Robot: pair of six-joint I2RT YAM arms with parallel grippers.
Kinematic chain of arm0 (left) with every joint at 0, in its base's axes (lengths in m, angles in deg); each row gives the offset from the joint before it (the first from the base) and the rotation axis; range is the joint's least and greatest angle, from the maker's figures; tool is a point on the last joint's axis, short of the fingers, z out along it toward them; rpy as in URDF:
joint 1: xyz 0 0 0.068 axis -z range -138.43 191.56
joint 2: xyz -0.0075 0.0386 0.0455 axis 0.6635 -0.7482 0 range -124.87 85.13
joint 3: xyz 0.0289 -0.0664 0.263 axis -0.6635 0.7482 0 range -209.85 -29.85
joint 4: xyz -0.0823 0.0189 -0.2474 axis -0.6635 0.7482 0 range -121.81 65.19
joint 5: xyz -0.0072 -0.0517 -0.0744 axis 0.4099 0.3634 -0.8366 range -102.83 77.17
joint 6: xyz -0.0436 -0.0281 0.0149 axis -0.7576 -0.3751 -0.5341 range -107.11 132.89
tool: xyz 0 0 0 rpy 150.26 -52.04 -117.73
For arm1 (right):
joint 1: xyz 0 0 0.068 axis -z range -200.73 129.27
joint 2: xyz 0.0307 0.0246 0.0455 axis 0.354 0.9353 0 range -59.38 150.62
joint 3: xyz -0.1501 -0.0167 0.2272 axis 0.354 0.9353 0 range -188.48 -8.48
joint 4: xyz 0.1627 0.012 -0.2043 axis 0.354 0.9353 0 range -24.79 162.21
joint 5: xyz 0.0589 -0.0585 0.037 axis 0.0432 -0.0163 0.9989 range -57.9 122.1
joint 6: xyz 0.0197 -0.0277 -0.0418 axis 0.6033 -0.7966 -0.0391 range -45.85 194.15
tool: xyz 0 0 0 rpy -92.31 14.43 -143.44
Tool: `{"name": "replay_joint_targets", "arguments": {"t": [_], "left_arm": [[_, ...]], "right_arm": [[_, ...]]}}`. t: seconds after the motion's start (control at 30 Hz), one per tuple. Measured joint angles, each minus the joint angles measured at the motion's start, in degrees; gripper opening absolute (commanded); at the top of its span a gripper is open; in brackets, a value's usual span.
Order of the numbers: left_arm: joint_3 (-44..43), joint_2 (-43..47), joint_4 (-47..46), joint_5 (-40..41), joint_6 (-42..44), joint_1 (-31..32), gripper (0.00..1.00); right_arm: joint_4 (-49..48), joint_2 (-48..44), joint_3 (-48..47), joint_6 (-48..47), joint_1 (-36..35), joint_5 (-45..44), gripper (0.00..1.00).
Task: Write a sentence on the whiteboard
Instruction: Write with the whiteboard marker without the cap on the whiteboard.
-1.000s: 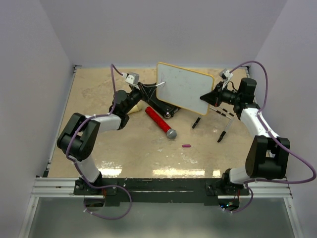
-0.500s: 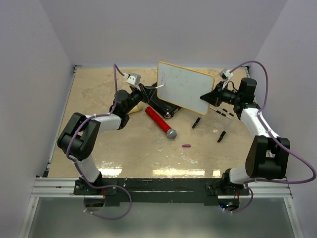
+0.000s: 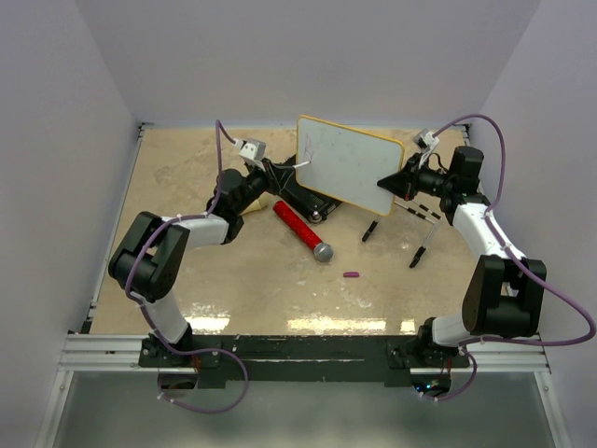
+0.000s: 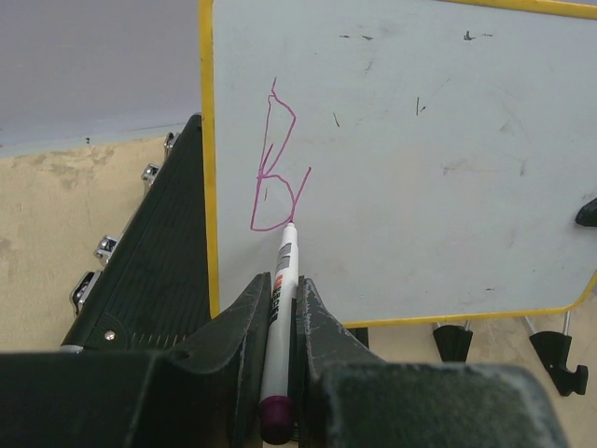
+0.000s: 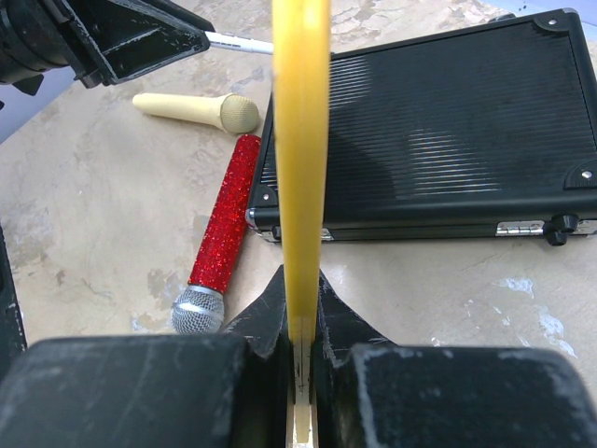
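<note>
In the last second my left gripper (image 4: 283, 285), clamped on the marker (image 4: 280, 313), edged its tip across the whiteboard (image 4: 420, 187), which my right gripper (image 5: 300, 297) pinched upright by its rim beside the black case (image 5: 448, 140), leaving the sentence (image 4: 275, 168) barely begun.
</note>
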State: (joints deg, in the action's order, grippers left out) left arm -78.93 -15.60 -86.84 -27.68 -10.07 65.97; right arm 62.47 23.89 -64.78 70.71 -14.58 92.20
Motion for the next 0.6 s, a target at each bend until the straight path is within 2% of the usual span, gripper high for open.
{"name": "replay_joint_targets", "arguments": {"t": [0.6], "left_arm": [[-3.4, -0.2, 0.7, -1.3, -0.4, 0.0, 0.00]], "right_arm": [[-0.1, 0.0, 0.0, 0.0, 0.0, -0.2, 0.00]]}}
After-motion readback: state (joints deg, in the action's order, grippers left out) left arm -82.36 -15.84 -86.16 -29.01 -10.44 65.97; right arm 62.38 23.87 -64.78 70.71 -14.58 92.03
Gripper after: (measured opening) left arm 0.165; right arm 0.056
